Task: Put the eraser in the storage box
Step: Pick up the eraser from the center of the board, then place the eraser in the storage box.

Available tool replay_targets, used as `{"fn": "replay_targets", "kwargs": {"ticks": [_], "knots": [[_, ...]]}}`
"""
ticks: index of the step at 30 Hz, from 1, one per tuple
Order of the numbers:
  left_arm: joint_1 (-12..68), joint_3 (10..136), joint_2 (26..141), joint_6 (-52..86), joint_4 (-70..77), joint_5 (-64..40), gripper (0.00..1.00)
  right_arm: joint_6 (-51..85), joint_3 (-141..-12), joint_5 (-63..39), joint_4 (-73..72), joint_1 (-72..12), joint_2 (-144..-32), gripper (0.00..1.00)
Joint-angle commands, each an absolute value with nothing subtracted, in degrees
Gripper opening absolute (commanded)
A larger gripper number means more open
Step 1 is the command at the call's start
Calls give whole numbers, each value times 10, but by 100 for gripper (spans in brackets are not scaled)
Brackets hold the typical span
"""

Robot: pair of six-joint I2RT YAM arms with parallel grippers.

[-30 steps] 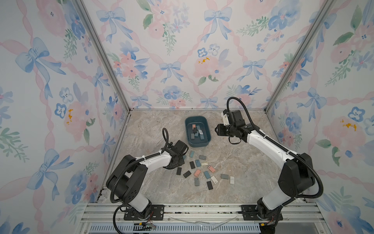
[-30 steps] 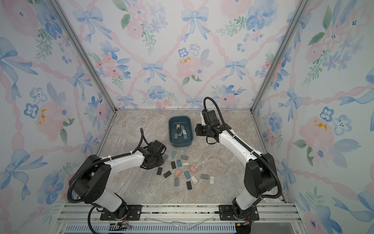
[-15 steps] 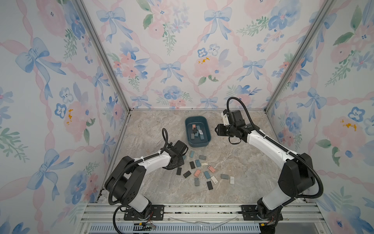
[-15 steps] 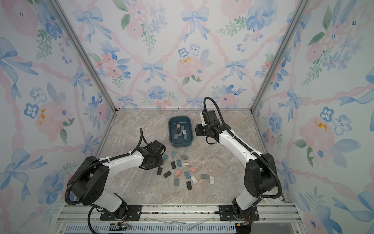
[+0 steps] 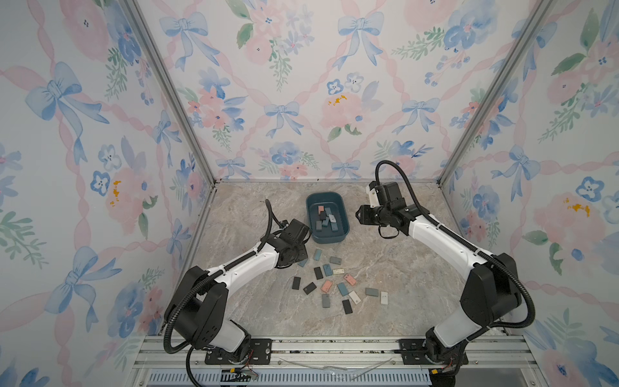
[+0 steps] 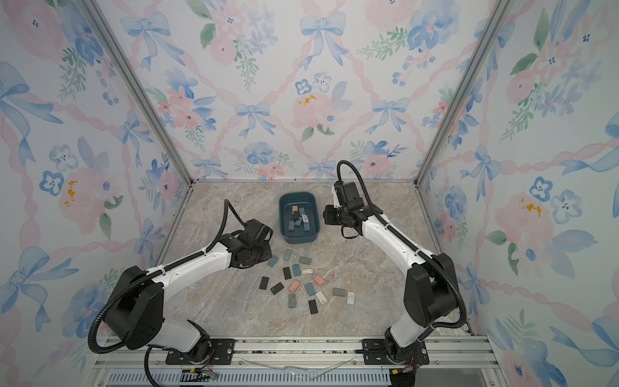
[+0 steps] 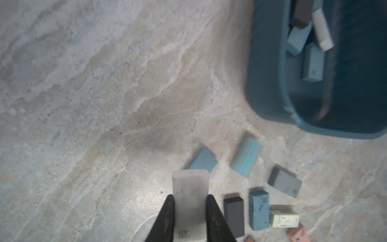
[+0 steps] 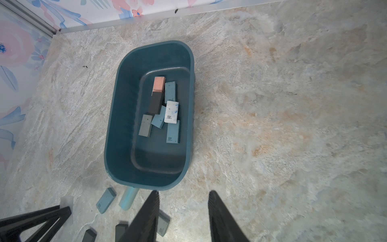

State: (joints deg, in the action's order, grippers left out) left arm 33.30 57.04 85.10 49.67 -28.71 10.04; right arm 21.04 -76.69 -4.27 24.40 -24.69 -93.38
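**As the Left Arm Grips a White Eraser, the Box Sits Close By**

Where the left arm stretches over the marbled table (image 5: 254, 301), we see the left gripper (image 7: 190, 197) clamped on a white eraser (image 7: 190, 184). It is flecked with blue and stamped 4B, and its long sides are pinched between the two black fingers (image 7: 167, 213). It is clear of the tabletop. A pale blue eraser (image 7: 204, 160) lies partly hidden behind it.

The grip sits near the storage box (image 5: 330, 237), off its front left corner and apart from it. In both top views the dark teal tub stands toward the back of the table. It holds seven erasers (image 8: 171, 112): pink, dark, grey, white and three blue.

In front of the box, between the arms, the loose erasers (image 5: 327, 285) lie scattered flat.

To the right of the box, the right gripper (image 8: 183, 193) hangs with its jaws apart and nothing between them.
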Motion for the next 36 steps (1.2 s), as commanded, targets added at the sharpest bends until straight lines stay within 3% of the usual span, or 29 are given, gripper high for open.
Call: {"fn": "replay_targets", "kwargs": {"ticks": [1,16,36], "knots": [[323,638,881,443,-287,102,26,218,-769,-44,249,-241,-934,42],[287,940,1127,345,-287,14,24,217,-755,-42,260,-220,-913,42],[262,1121,1347,344,-297,-24,23,220,-737,-44,269,-199,-896,42]]}}
